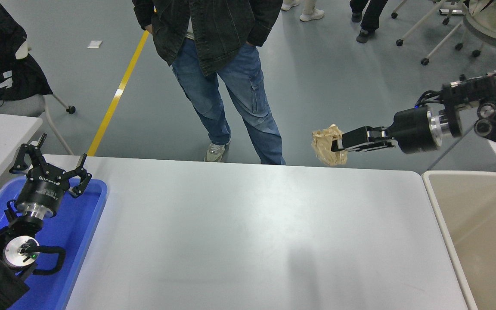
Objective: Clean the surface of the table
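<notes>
Head view, contents as seen:

Table (239, 232): glossy white top with rounded corners, filling the lower middle of the picture from the blue tray across to the bin. Faint shadow on it near the front edge, right of centre.

Right gripper (337, 144): comes in from the right edge on a black arm, held high, pointing left, seen against the floor past the table's far right corner. Fingers pinched on a paper ball.

Paper ball (327, 144): crumpled, tan, held in the air clear of the table, its lower edge seen just above the table's far rim.

Left gripper (51, 170): parked at lower left over the tray, pointing away from the camera, fingers spread wide, holding nothing.

Tray (85, 224): blue plastic, at the table's left end, partly covered by the left arm.

Bin (480, 224): beige with pale rim, just beside the table's right end, interior open to view.

Person (218, 64): stands at the far side, dark jacket, blue jeans, hands in pockets.

Floor: grey, with a yellow line (119, 92); wheeled chairs at upper left and upper right.
</notes>
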You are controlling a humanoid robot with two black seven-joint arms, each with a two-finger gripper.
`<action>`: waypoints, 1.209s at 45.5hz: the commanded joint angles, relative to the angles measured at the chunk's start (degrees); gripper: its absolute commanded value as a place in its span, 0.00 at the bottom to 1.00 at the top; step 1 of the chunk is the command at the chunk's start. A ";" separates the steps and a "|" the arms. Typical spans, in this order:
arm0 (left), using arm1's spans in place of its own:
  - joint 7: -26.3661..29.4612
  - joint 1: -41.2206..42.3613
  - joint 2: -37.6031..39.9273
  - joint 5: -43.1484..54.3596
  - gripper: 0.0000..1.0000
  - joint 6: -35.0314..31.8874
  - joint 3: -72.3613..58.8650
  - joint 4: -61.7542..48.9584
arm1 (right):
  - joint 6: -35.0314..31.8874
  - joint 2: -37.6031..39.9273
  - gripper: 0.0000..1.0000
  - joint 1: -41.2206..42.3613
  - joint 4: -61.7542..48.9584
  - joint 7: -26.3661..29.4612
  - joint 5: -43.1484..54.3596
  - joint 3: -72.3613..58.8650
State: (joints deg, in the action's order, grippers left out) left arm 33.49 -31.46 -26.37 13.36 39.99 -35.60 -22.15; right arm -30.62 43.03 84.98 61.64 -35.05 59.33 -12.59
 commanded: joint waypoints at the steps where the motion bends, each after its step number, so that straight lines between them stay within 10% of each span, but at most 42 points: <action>1: 0.00 0.00 0.00 0.00 1.00 0.00 0.00 0.00 | -0.67 3.73 0.00 -0.16 -3.01 0.07 -4.39 1.78; 39: 0.00 0.00 0.00 0.00 1.00 0.00 0.00 0.00 | 0.47 -3.65 0.00 -25.99 -61.01 1.74 -29.80 3.27; 55: 0.00 0.00 0.00 0.00 1.00 0.00 0.00 0.00 | 10.31 -4.27 0.00 -34.52 -65.59 19.13 -38.41 3.45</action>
State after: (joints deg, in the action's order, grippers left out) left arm 33.49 -31.46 -26.37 13.37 39.99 -35.60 -22.14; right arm -25.85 39.52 56.40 0.47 -26.68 27.03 -9.31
